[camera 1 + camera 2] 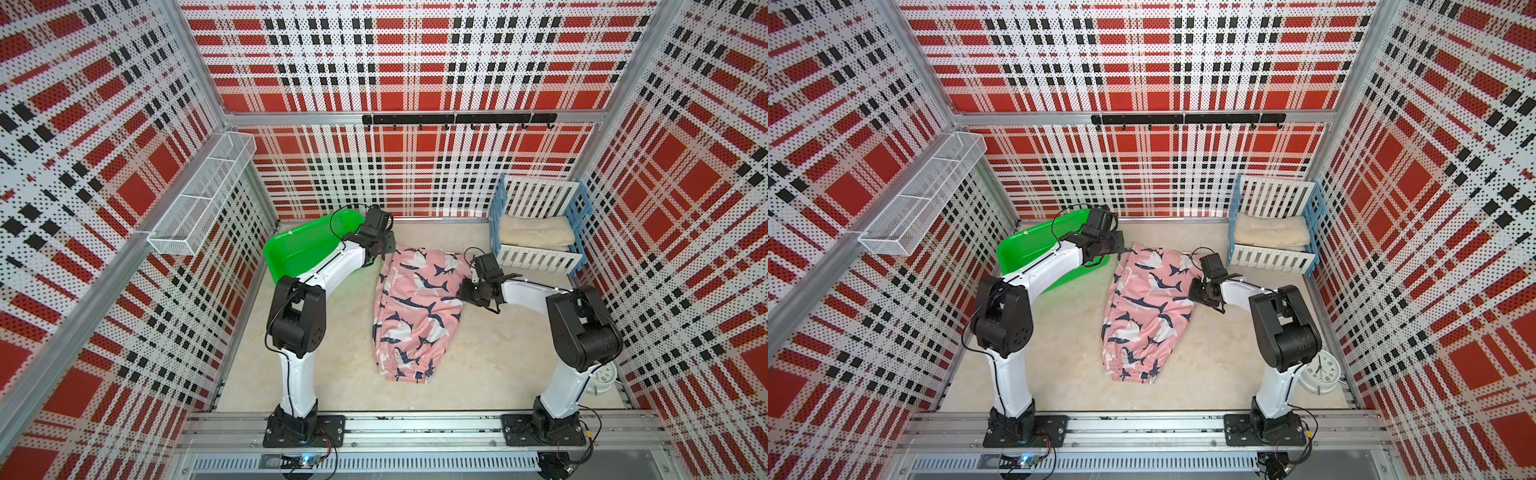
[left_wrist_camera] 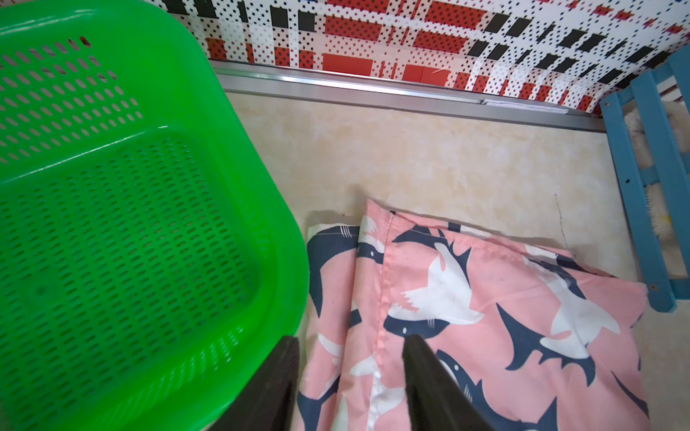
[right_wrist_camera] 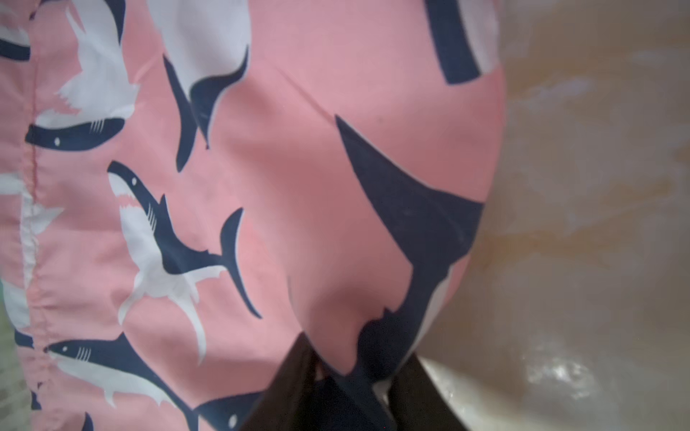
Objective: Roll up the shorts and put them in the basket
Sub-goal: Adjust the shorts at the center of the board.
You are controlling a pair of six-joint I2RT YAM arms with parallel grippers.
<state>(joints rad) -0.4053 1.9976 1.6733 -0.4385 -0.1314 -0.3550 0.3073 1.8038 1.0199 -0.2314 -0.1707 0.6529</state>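
**Right tool bites the side fold, left tool poised at the far corner**

Both top views first. The soft pink fabric shorts printed with navy-and-white sharks [image 1: 415,307] [image 1: 1146,307] lie mid-way across the pale marbled counter [image 1: 332,361], folded lengthwise into one long strip. The gathered elastic waistband points toward the arm bases and the leg hems toward the back wall. That narrow strip looks like groundwork for rolling, and no turn of a roll shows yet. The left tool [image 1: 384,251] [image 1: 1121,248] hangs at the strip's far left corner, just beside the bright green perforated plastic basket [image 1: 299,249]. The right tool [image 1: 463,289] [image 1: 1194,289] sits down at the strip's right edge, nearer the hems than the waistband.

Over to the left wrist view. The left tool [image 2: 351,358] has its two black fingers spread apart, gripping nothing. One finger sits by the basket's rim [image 2: 239,123], the other above the cloth. Beyond them the hemmed corner lies flat, with an under layer peeking out past the top one. It looks a sensible perch for taking that corner.

Now the right wrist view. The right tool [image 3: 354,377] is clamped on a pinch of the shorts' edge, with bare counter [image 3: 597,224] just beside. The fabric [image 3: 261,186] puckers and domes up from the fingers. It is thin, smooth cloth and likely slippery, so a tidy roll probably wants both sides held.
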